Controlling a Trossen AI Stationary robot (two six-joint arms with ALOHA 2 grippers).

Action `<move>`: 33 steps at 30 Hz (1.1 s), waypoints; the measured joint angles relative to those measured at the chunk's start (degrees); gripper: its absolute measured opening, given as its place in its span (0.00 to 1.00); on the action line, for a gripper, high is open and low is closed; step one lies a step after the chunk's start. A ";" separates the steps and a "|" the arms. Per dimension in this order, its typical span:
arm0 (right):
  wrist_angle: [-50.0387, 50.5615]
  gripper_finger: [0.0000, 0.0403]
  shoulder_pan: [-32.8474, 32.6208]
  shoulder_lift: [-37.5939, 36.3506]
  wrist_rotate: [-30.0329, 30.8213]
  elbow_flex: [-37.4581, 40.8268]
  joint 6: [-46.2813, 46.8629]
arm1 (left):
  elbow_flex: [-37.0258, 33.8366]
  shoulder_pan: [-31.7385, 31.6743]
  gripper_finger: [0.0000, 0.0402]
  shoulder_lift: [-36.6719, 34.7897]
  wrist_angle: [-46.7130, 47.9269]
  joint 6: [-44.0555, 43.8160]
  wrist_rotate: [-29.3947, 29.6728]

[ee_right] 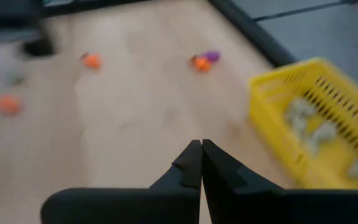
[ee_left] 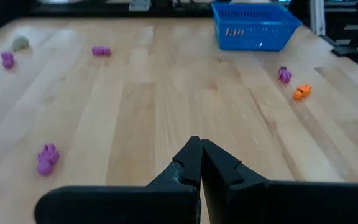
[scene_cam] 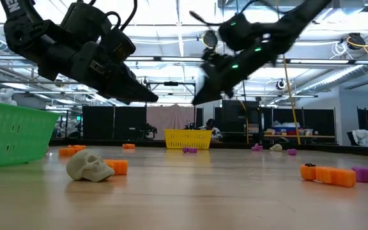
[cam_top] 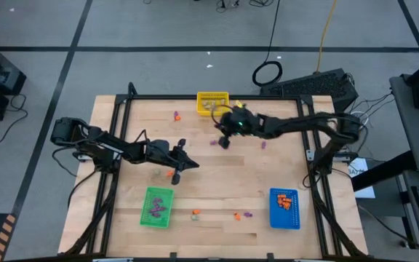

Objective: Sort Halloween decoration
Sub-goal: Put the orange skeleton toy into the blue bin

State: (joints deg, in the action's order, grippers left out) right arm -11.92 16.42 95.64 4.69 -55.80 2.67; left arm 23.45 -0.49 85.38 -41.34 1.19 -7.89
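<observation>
Hovering above a pale wooden table [cam_top: 217, 196], both dark two-finger grippers are closed on nothing: the right gripper [cam_top: 223, 142] beside the yellow slotted plastic bin [cam_top: 212, 102], the left gripper [cam_top: 192, 165] mid-table. Tiny orange, purple and grey-tan Halloween trinkets [scene_cam: 90, 165] lie scattered across the boards. They look light, rigid and easily flicked; pinching each across its middle seems safest.

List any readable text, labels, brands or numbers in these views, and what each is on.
None can be read.
Blue bin: pale marks on its side wall, too blurred to read.
Green bin, yellow bin, table: no lettering visible.
Left arm: white marks at the low view's top edge, cut off and unreadable.
</observation>
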 joint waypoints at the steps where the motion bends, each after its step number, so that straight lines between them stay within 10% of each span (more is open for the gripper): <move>1: 0.28 0.00 -0.74 -2.01 0.02 2.15 0.52 | 0.13 0.13 0.02 0.00 0.70 -0.40 0.43; 18: 21.11 0.00 -17.73 -22.13 9.03 13.43 9.92 | 9.32 6.32 0.02 0.00 21.02 -0.68 6.41; 33: 31.09 0.00 -37.99 -12.09 8.74 5.83 35.61 | 9.11 7.72 0.02 0.00 21.14 -0.85 10.03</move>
State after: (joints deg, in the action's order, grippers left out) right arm 19.17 -21.57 83.55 13.43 -49.98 38.28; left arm 32.56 7.22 85.38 -20.19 0.34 2.13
